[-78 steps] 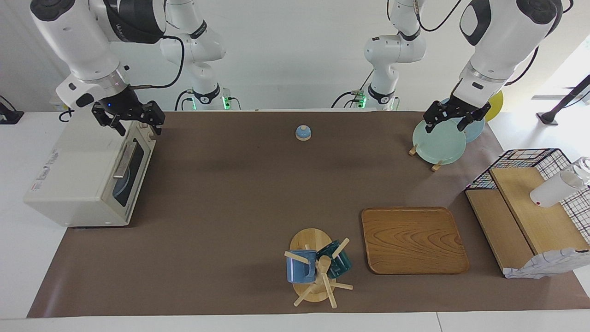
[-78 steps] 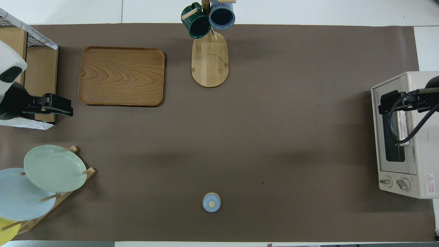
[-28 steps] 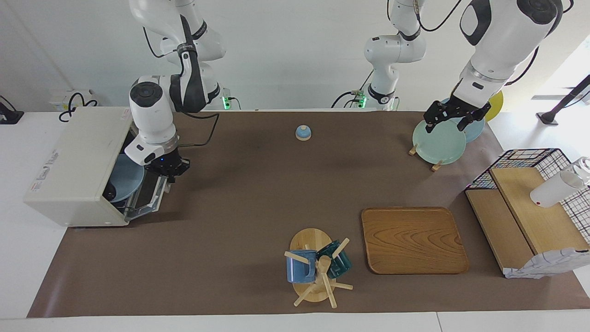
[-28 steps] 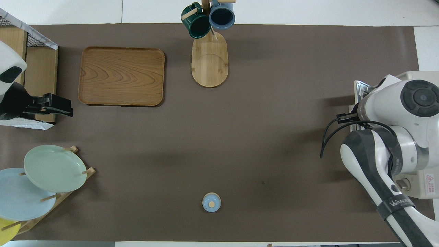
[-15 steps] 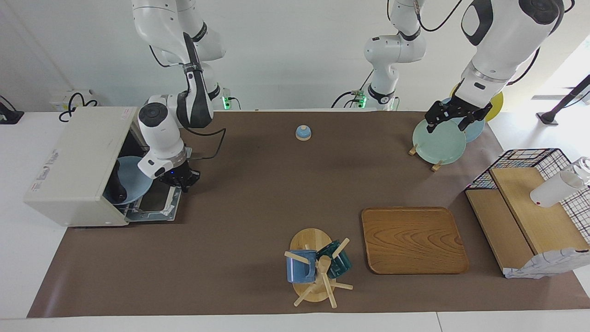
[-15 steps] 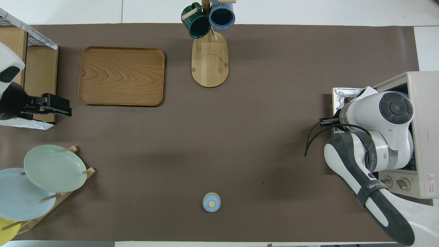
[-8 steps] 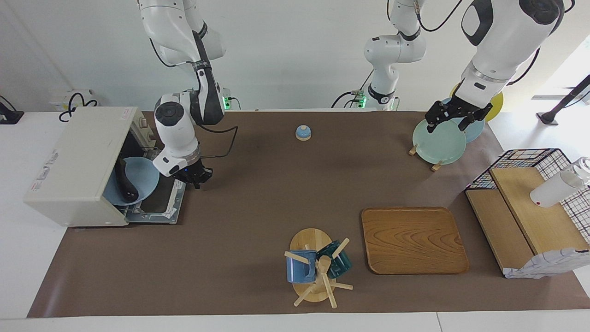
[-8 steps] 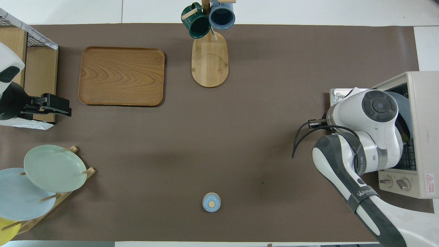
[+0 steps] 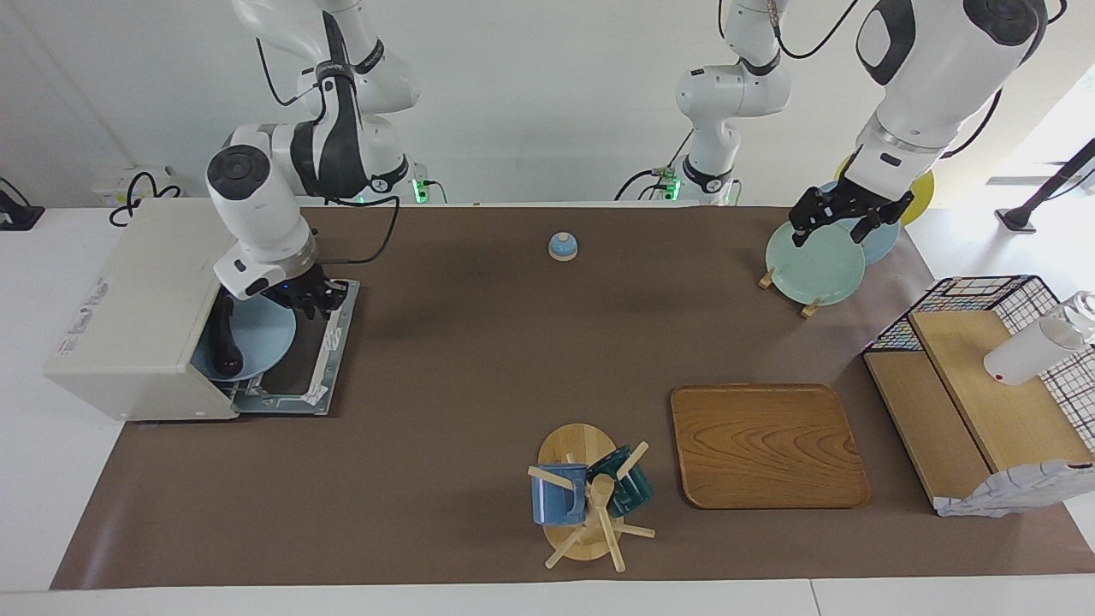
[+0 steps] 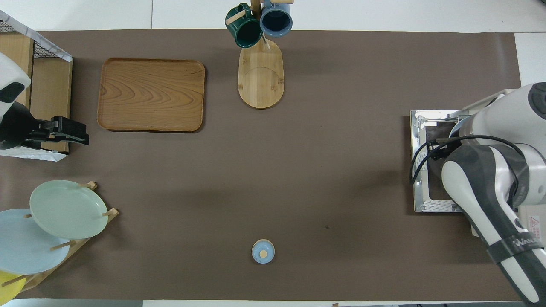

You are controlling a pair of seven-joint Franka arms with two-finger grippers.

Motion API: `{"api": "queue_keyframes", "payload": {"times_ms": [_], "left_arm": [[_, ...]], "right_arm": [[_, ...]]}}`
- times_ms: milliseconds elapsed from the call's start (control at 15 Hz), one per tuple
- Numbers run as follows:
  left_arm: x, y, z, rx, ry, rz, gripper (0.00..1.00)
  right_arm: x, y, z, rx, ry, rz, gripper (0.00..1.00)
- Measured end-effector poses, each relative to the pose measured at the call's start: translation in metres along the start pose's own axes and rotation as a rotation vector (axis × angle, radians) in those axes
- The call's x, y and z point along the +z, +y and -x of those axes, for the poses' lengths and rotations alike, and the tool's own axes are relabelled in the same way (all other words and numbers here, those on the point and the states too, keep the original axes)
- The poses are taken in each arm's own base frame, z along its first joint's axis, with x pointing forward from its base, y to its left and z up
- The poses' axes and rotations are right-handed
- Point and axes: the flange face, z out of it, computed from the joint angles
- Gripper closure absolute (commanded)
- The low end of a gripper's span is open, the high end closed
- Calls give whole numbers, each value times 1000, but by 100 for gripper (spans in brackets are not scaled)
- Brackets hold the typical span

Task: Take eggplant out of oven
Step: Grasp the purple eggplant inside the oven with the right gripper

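Right gripper [image 9: 315,296], finger state unclear, over open oven [image 9: 141,312] door; eggplant [image 9: 224,335] just inside, lengthwise along door; left gripper [image 9: 843,216] waiting.

The right arm's [image 10: 490,200] dark forearm band [image 10: 514,246] carries white lettering, partly legible as "WANU…". A red-triangle warning sticker [image 10: 534,223] sits on the oven's top; its print is illegible. Grey lettering [image 9: 88,309] on the oven's top is unreadable.
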Motion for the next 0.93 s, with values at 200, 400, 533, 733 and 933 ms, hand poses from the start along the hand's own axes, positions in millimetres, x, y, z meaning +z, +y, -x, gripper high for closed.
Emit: {"api": "queue_keyframes", "payload": {"times_ms": [200, 400, 533, 733, 933], "left_arm": [[0, 0, 0, 0, 0, 0, 0], [0, 0, 0, 0, 0, 0, 0], [0, 0, 0, 0, 0, 0, 0], [0, 0, 0, 0, 0, 0, 0], [0, 0, 0, 0, 0, 0, 0]], "right_arm": [[8, 29, 3, -8, -14, -7, 71], [13, 27, 3, -27, 0, -7, 71], [22, 28, 3, -65, 42, -6, 71], [39, 26, 8, -83, 60, -7, 72], [41, 26, 11, -88, 59, -9, 100]]}}
